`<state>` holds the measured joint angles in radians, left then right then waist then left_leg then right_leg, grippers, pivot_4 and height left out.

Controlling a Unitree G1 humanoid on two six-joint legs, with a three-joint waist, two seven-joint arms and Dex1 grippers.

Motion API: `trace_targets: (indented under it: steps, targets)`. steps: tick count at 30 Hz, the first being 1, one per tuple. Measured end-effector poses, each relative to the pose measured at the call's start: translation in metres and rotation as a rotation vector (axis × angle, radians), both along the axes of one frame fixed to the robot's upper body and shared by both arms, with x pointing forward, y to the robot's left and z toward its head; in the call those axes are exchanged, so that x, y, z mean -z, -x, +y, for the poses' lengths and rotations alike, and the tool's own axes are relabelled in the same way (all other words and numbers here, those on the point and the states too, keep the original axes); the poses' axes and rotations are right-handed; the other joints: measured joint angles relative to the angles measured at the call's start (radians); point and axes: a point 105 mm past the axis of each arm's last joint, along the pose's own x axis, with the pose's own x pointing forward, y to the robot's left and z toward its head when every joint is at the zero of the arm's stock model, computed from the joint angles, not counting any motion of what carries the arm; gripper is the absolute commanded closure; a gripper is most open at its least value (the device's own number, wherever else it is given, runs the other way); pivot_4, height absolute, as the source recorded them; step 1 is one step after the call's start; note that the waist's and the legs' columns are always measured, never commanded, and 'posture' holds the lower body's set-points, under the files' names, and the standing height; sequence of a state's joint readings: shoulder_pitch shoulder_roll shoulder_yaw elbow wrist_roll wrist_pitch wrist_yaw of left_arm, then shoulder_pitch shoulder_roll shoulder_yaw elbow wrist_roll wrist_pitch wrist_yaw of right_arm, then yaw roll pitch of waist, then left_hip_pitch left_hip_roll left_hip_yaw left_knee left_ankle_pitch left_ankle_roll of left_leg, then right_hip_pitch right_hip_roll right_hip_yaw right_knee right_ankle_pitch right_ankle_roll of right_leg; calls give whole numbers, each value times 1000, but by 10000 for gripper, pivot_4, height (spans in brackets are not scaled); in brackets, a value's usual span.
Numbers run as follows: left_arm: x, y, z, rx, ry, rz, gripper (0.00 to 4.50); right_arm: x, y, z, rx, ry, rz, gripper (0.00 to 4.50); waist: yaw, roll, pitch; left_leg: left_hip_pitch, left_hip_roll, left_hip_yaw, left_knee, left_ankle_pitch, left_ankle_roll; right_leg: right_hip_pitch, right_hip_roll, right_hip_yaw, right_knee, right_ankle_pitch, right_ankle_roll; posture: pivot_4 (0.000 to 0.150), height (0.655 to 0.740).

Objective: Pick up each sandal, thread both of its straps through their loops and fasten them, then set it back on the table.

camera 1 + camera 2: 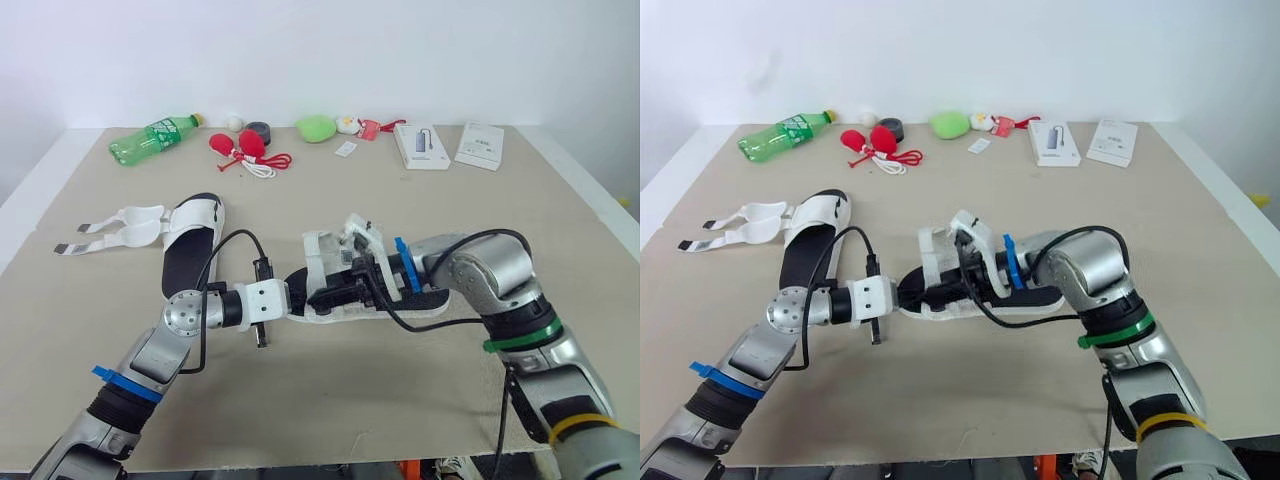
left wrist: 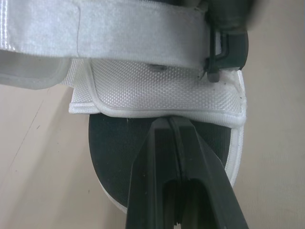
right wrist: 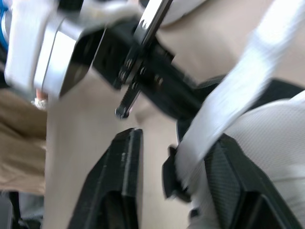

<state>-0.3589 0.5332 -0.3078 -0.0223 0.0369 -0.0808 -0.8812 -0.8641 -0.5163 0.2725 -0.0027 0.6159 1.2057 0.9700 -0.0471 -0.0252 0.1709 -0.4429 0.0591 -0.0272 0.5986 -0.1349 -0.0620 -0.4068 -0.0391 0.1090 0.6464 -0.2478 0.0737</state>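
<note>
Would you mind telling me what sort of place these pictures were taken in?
Probably a robot test workspace rather than a home: a plain beige table against a bare white wall, with unrelated props such as a green bottle and a white box lined up along its far edge.

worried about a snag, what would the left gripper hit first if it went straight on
Probably the white mesh upper of the black-soled sandal, right at the shut jaws of the left gripper; whether they already touch is unclear.
</note>
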Motion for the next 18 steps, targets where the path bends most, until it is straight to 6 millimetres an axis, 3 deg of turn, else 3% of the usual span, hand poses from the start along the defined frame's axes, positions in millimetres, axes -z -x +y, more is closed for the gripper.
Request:
trace_targets:
  steps: [4,6,10,11,18]
  targets:
    - [0,1,0,2,0,-2,45000,-20,-13,3,46,-50,-9,25686,1,0,0,0,1,0,0,0,0,0,1,0,0,0,0,1500,7400]
    - [0,1,-1,3,1,-2,45000,-21,-15,4,54,-55,1,25686,1,0,0,0,0,0,-1,0,0,0,1,0,0,-1,0,1500,7400]
    - [0,2,0,1,2,-2,45000,-17,-16,2,66,-52,19,43061,1,0,0,-1,1,0,-1,0,0,0,1,0,0,-1,0,1500,7400]
    - [0,2,0,0,4,-1,45000,-15,-15,1,67,-50,19,44253,1,0,0,-1,1,0,-1,0,0,0,1,0,0,-1,0,1500,7400]
    - [0,4,-1,0,6,1,45000,-2,10,-5,40,-40,21,44253,2,0,0,-1,0,-1,-4,0,0,0,2,0,0,-4,0,1500,7400]
